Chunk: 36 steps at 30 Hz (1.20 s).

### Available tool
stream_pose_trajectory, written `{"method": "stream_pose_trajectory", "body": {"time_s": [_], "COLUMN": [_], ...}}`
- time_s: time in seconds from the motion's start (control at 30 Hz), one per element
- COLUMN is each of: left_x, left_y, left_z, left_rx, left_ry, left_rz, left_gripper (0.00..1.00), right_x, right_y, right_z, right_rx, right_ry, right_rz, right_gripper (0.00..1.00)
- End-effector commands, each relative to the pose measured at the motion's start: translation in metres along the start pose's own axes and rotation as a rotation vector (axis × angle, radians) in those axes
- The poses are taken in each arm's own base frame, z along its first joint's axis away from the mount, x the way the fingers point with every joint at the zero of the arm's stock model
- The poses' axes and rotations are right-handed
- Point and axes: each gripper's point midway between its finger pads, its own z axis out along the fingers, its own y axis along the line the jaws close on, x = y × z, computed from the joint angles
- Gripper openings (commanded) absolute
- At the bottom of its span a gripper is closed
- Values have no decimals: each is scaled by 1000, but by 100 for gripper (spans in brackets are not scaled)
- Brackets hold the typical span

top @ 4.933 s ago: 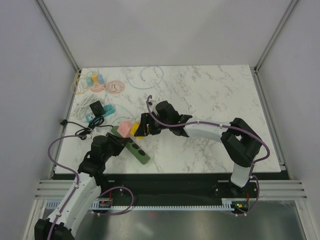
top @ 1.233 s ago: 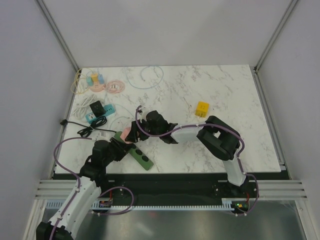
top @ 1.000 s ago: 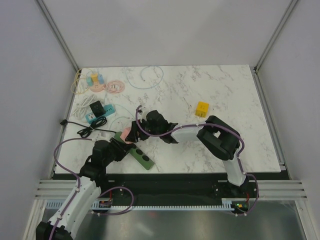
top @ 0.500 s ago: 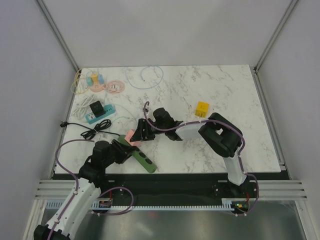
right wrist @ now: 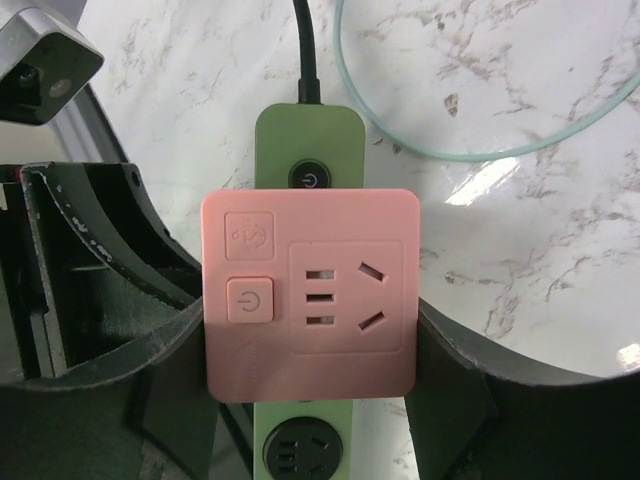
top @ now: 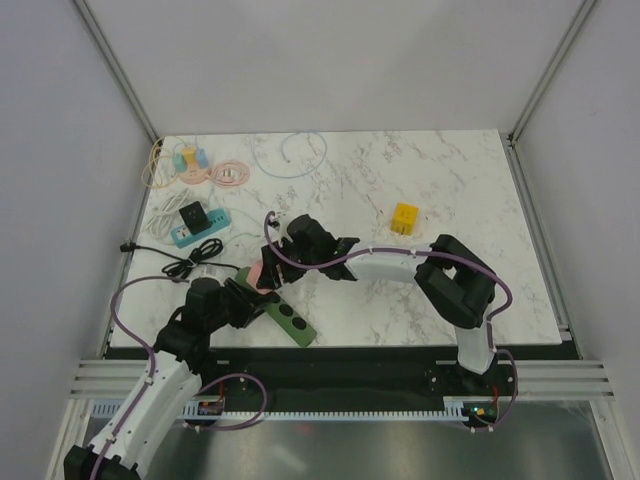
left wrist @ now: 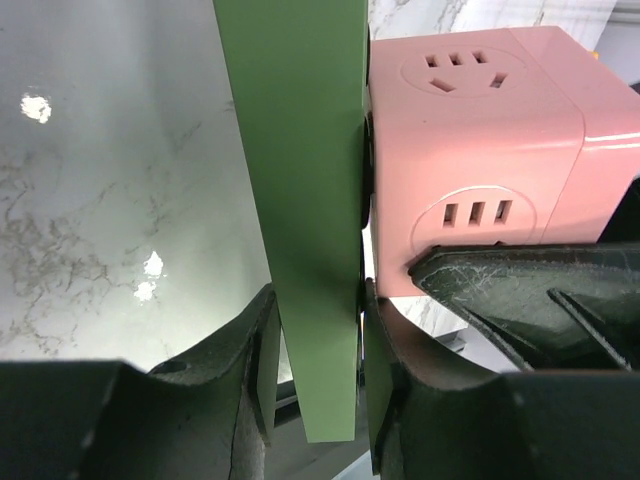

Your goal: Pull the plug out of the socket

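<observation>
Extraction was the step in hand: the right pincer [right wrist: 310,345] pinched the glossy, round-cornered pink cube plug [left wrist: 480,170] between its fingers, seated against the flat green strip [left wrist: 300,150] that the left pincer [left wrist: 318,385] clamped. The next move likely called for a straight pull apart, with the strip held firm.

A white marble bench [top: 450,170] carries everything. A small yellow cube [top: 404,217] sits alone right of centre. At the far left corner lies a pink coiled cable [top: 232,174], with blue and yellow plugs [top: 188,158] just to its left. Nearer along the left edge, a teal power strip [top: 200,229] holds a black adapter [top: 191,214]. A thin pale cable [top: 324,150] loops at the far edge.
</observation>
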Motion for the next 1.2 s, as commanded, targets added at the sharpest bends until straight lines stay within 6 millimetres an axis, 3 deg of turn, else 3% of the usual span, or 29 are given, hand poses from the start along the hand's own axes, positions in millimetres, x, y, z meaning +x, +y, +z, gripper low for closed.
{"method": "stream_pose_trajectory", "body": {"time_s": [0.0, 0.03, 0.13, 0.23, 0.3, 0.37, 0.5, 0.8, 0.87, 0.93, 1.03, 1.07, 1.17], "left_x": [35, 35, 36, 36, 36, 35, 34, 25, 25, 23, 22, 22, 22], "left_y": [32, 31, 32, 31, 31, 30, 28, 5, 2, -4, -3, -3, 0], "left_z": [-12, -12, -12, -13, -12, -13, -13, -14, -13, -12, -10, -10, -8], "left_rx": [-119, -115, -107, -100, -102, -101, -99, -34, -41, -26, -33, -31, -38], "left_ry": [168, 167, 168, 165, 162, 160, 156, 135, 148, 152, 149, 146, 146], "left_rz": [3, 3, 4, 3, 1, 3, 3, 57, 71, 85, 90, 92, 87], "left_gripper": [2, 2, 2, 2, 2, 2, 2, 2, 2, 7, 32, 45, 57], "right_x": [-83, -95, -104, -107, -103, -93, -84, -72, -66, -60, -59, -61, -67], "right_y": [-36, -41, -38, -35, -40, -52, -55, -32, -20, -12, -5, -4, 2], "right_z": [-34, -40, -52, -55, -49, -42, -42, -36, -30, -22, -16, -17, -20], "right_rx": [10, -66, -242, -293, -237, -56, 108, 102, 96, 89, 60, 55, 41], "right_ry": [-227, -270, -302, -309, -291, -253, -215, -218, -219, -217, -223, -227, -247], "right_rz": [68, 128, 286, 326, 284, 161, 49, 75, 68, 86, 126, 132, 149], "right_gripper": [0, 0, 0, 0, 0, 0, 0, 0, 0, 0, 0, 0, 0]}}
